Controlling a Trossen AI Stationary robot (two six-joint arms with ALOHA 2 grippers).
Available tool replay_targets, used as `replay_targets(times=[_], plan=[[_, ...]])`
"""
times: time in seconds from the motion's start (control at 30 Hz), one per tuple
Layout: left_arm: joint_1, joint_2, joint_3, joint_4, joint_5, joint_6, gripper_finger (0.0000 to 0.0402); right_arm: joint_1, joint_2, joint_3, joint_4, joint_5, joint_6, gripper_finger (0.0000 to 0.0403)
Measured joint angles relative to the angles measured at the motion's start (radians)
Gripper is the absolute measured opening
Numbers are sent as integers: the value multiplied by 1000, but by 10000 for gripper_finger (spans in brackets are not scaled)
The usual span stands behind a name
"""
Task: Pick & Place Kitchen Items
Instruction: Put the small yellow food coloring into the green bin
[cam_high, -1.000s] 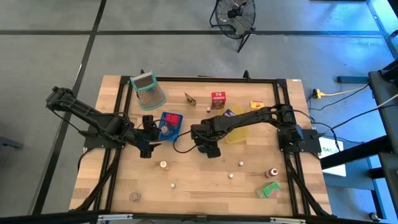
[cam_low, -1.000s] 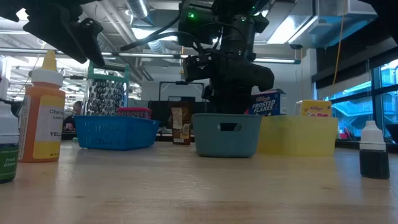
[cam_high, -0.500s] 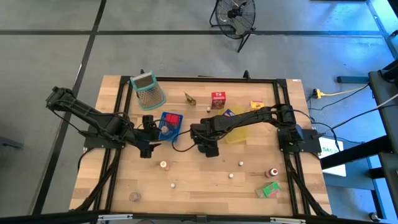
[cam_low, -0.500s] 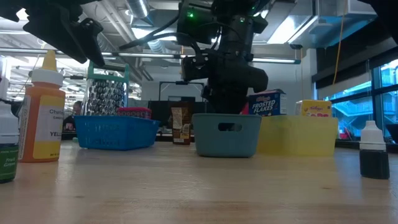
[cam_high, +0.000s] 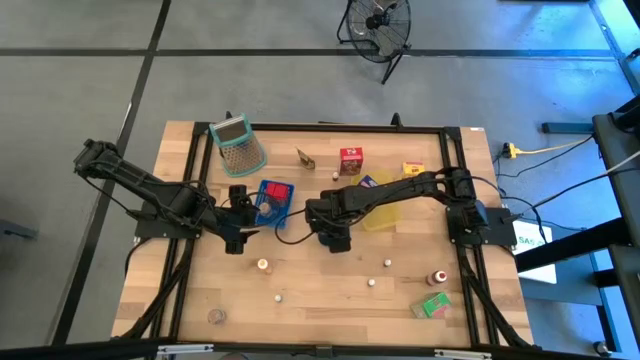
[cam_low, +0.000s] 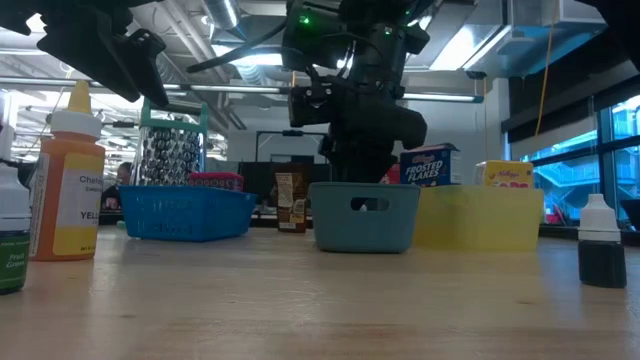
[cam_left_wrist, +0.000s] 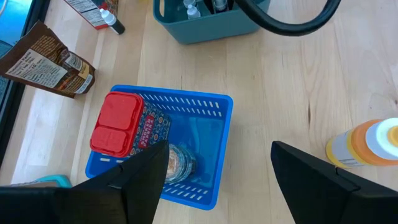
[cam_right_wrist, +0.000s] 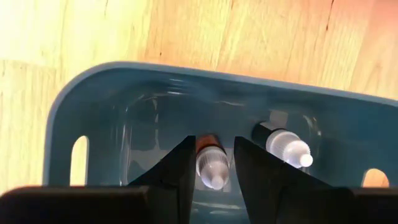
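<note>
The right gripper (cam_right_wrist: 211, 171) is down inside the grey-blue rectangular plastic tray (cam_right_wrist: 93, 99), near the middle of the table (cam_high: 330, 300). Its two dark fingers are part open around a small bottle with a clear pointed cap (cam_right_wrist: 210, 163), which stands upright in the tray. A second small bottle with a white cap (cam_right_wrist: 283, 146) stands just beside it (not touching the fingers). The left gripper (cam_left_wrist: 217, 168) waits with spread, empty fingers above the blue plastic mesh basket (cam_left_wrist: 214, 109), which holds a red-lidded container (cam_left_wrist: 118, 123).

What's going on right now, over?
Right gripper part open around small bottle inside grey-blue tray. Left gripper open above blue basket. Second bottle stands alongside.
</note>
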Motion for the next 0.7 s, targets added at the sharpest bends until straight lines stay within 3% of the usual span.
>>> replay_targets(times=[0.7], plan=[[0,0,0,0,0,0,279,6,0,0,14,38,49,124]])
